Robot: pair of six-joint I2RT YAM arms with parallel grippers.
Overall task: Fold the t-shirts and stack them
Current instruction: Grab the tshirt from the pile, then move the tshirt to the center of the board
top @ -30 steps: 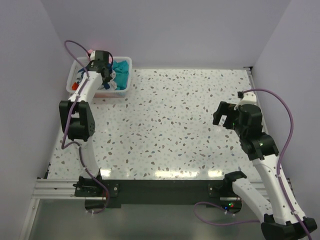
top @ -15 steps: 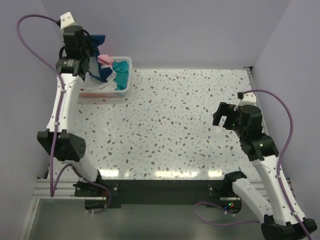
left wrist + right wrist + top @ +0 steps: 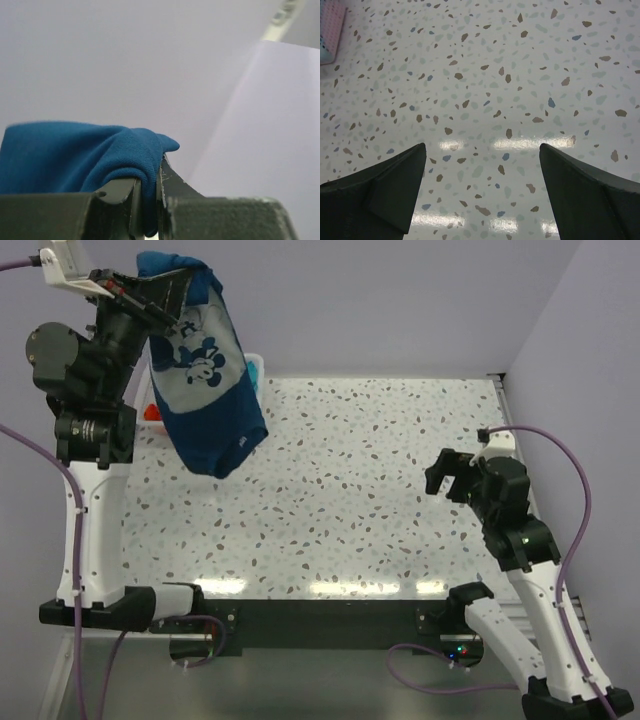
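Observation:
A dark navy-blue t-shirt [image 3: 208, 390] with a white cartoon print hangs in the air at the back left. My left gripper [image 3: 148, 298] is shut on its top edge, raised well above the table. In the left wrist view a fold of the blue t-shirt [image 3: 75, 155] is pinched between the jaws of the left gripper [image 3: 148, 176]. My right gripper [image 3: 447, 468] hovers open over the right side of the table, holding nothing. The right wrist view shows the right gripper [image 3: 482, 147] with its fingers wide apart above bare tabletop. A scrap of orange-red cloth [image 3: 151, 413] peeks out beside the hanging shirt.
The white plastic basket [image 3: 257, 365] stands at the back left corner, mostly hidden behind the hanging shirt; its corner [image 3: 330, 30] shows in the right wrist view. The speckled table [image 3: 350, 500] is walled at the left, back and right.
My left arm has risen from the basket, lifting the navy-blue t-shirt out so that it now hangs unfurled. The right arm has barely moved.

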